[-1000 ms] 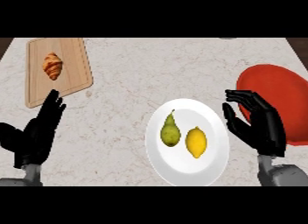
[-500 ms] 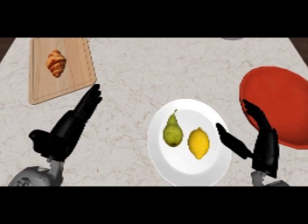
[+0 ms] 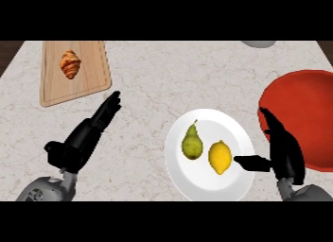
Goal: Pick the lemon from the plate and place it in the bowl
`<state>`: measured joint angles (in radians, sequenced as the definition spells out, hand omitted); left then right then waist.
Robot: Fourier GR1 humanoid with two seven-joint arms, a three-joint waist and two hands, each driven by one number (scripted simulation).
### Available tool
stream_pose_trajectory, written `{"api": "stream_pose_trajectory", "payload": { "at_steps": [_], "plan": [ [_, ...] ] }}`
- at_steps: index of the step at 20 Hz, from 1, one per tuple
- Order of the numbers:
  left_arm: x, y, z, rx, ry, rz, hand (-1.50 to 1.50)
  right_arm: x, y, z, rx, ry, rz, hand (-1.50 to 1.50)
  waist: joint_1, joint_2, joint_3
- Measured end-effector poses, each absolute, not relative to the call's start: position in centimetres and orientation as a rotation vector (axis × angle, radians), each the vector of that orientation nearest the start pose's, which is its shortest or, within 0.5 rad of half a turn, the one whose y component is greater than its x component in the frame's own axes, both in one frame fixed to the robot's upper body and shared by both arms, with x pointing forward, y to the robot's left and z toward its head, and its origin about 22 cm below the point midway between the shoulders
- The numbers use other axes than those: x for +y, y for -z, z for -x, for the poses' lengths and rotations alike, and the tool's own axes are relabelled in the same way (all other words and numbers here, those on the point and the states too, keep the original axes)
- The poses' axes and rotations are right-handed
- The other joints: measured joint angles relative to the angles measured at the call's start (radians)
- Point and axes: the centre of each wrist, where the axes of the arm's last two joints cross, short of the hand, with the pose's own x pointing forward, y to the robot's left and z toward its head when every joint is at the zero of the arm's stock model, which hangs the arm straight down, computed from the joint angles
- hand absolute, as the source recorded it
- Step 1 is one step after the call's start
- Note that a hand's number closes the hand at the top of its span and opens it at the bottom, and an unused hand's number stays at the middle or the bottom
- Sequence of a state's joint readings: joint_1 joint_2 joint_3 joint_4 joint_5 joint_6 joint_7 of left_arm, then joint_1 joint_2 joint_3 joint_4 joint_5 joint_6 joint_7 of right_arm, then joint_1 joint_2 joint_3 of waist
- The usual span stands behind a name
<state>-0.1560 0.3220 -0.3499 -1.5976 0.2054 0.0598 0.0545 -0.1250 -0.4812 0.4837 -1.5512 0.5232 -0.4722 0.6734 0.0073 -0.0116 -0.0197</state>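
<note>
The lemon lies on the white plate, beside the pear. The right hand stands edge-on between lemon and red bowl, fingers straight, thumb reaching toward the lemon, seemingly lining up a grasp. The left hand rests open, well left of the plate.

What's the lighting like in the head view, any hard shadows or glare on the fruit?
Head view: light is even and flat; no hard shadows on the counter. The lemon and pear show no glare on the white plate. The red bowl is darker along its inner left wall. The black right hand reads as a near-silhouette, with little detail.
</note>
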Motion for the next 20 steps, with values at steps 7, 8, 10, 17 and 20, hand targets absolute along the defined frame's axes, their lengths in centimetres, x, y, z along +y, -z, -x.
{"api": "stream_pose_trajectory", "payload": {
  "at_steps": [7,8,10,17,20],
  "plan": [
    [20.1,-3.8,-26.4,-1.582,0.398,0.175,0.0,-19.3,-5.0,-25.9,-0.785,-0.695,0.728,-1.5,0.012,0.009,0.008],
    [20.1,-3.7,-26.4,-1.582,0.394,0.175,0.0,-18.6,-5.8,-26.2,-0.767,-0.712,0.701,-1.5,0.012,0.009,0.009],
    [20.2,-3.3,-26.2,-1.581,0.395,0.18,0.0,-17.6,-7.4,-27.0,-0.747,-0.723,0.66,-1.5,0.014,0.009,0.011],
    [19.7,-3.6,-26.2,-1.584,0.398,0.177,0.0,-15.6,-9.2,-29.2,-0.688,-0.776,0.578,-1.5,0.008,0.007,0.014],
    [19.8,-3.7,-26.3,-1.587,0.387,0.172,0.0,-14.6,-9.1,-29.8,-0.673,-0.801,0.568,-1.5,0.002,0.006,0.015]
  ]
}}
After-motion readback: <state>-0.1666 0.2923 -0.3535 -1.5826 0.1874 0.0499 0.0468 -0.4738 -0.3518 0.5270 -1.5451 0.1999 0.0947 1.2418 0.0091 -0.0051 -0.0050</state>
